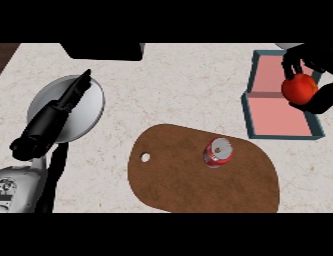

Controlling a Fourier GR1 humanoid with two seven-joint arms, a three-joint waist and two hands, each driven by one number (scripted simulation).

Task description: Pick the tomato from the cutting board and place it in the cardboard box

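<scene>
Two hands are in the head view, well apart on opposite sides of a pale speckled stone counter (176,85). Nearest the lower edge, a brown wooden cutting board (191,187) with rounded corners and a small hole near its left end lies flat on the counter; a red and silver drink can (218,152) lies on the board's upper middle, its round end facing up. At lower left a grey forearm (10,190) comes up from the edge and ends in the black left hand (54,115), whose fingers are straight and held together, pointing up and to the right over a round grey plate (88,107); whether they touch the plate cannot be told. This hand holds nothing. Farther back on the right stands a shallow cardboard box (276,117) with teal-blue walls and a pink floor, split by a low divider into an upper and a lower compartment. Over its upper right part is the black right hand (320,82), fingers and thumb curled round a round red tomato (299,89). The tomato is off the board, held at the box's right wall, level with the divider; whether it rests on the floor cannot be told. At the far edge, a dark block (102,51) sits left of centre.
</scene>
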